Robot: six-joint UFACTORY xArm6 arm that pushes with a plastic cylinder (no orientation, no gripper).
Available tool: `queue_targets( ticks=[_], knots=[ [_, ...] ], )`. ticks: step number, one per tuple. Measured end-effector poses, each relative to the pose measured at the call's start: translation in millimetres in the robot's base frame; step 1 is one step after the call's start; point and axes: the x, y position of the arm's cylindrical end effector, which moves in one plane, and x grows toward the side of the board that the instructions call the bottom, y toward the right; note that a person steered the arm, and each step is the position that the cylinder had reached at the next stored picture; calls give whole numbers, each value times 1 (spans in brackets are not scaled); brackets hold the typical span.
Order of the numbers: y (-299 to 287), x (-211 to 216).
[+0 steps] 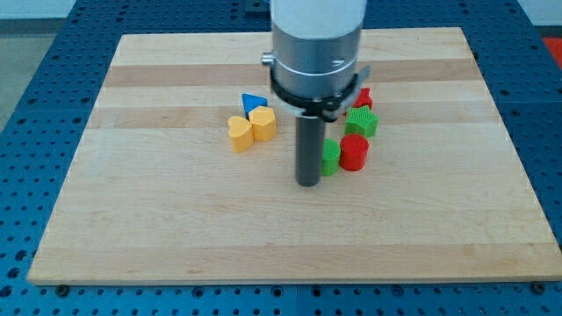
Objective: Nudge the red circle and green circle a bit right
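I am resting my tip (307, 183), a bare rod holding nothing, against the left side of the green circle (330, 158), touching the red circle (354, 153) rightward; both look light, rigid, easily sliding.

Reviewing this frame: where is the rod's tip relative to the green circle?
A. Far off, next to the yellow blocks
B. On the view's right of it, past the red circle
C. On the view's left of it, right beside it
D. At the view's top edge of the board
C: my tip stands at the view's left side of the green circle, which sits directly left of the red circle.
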Motion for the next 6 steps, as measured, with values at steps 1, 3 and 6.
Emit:
queue_targets(
  ticks=[1,3,6],
  knots=[
    [-20,-11],
    [3,-27],
    [29,-19]
  ],
)
